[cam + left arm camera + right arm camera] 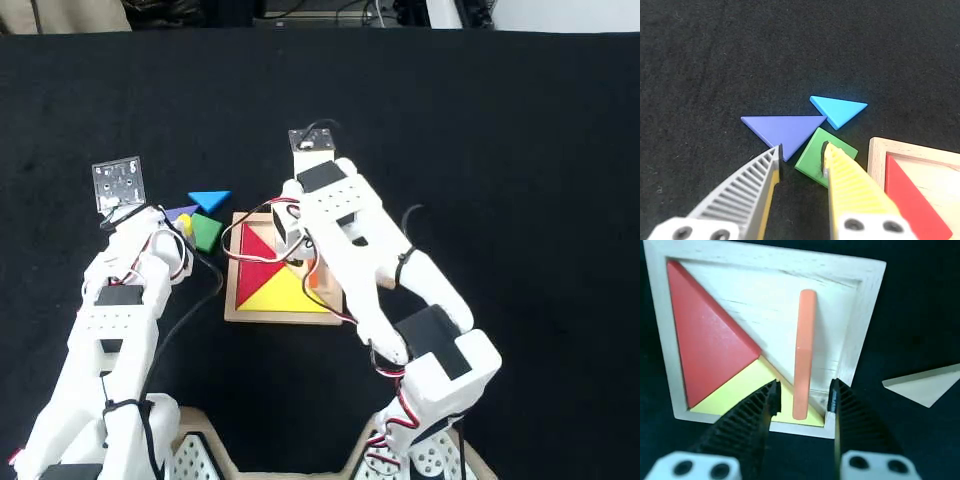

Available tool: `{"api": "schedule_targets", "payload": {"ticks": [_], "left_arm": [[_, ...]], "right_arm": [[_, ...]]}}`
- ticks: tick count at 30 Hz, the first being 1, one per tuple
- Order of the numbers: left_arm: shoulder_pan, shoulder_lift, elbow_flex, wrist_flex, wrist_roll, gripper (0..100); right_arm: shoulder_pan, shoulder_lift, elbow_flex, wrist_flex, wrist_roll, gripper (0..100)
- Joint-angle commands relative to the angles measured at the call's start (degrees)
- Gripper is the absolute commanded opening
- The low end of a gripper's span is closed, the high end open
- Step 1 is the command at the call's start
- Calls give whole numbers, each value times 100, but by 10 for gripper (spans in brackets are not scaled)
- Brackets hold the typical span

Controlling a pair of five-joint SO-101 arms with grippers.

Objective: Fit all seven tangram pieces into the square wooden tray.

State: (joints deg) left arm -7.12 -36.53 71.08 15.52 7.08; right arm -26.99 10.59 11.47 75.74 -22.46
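Orange piece (804,350) stands on edge inside the tray (867,305), next to the flat red triangle (705,340) and yellow triangle (740,390). The right hand (804,386) straddles it, fingers apart, with a gap on each side. It may topple crookedly onto the yellow triangle or wedge against the wall.

The left hand (801,150) hangs spread over the green square (812,155), which touches the purple triangle (785,129); closing could shove both toward the cyan triangle (840,110).

Edge-on, the orange piece's outline is unreadable. A pale triangle (927,385) on the counter (715,50) is cut off.

Pale wood tray (867,305), red triangle (705,340), yellow triangle (735,390), orange piece (804,350), green square (810,157), indigo triangle (785,131), cyan triangle (838,110), black counter (715,50)
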Motion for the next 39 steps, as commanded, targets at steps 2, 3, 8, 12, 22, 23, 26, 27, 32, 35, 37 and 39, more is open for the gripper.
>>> {"api": "schedule_targets", "payload": {"ticks": [2, 3, 8, 12, 22, 23, 26, 27, 32, 35, 37, 39], "left_arm": [[92, -18, -57, -105, 26, 152], [92, -18, -57, -105, 26, 152], [92, -18, -57, -105, 18, 152], [92, -18, -57, -105, 9, 152], [233, -18, -40, -105, -18, 152], [224, -18, -40, -105, -18, 152], [215, -18, -40, -105, -18, 152], [215, -18, -40, -105, -18, 152], [233, -18, -40, -105, -18, 152], [233, -18, -40, -105, -26, 152], [233, -18, -40, -105, -26, 152], [233, -18, -40, -105, -26, 152]], "right_arm": [[0, -242, -382, 97, 308, 164], [0, -409, -391, 123, 378, 151], [-88, -1279, -356, 70, 413, 47], [-105, -1200, -356, 9, 422, 32], [-387, 277, -760, -264, 1178, 11], [-334, 365, -831, -255, 1187, 11], [26, 462, -857, -255, 1187, 11], [149, 462, -857, -246, 1187, 11], [510, 391, -620, -97, 1222, 11], [501, 198, -347, -97, 1222, 11], [492, -13, -171, -97, 1231, 11], [519, -251, -31, -123, 1231, 11]]}}
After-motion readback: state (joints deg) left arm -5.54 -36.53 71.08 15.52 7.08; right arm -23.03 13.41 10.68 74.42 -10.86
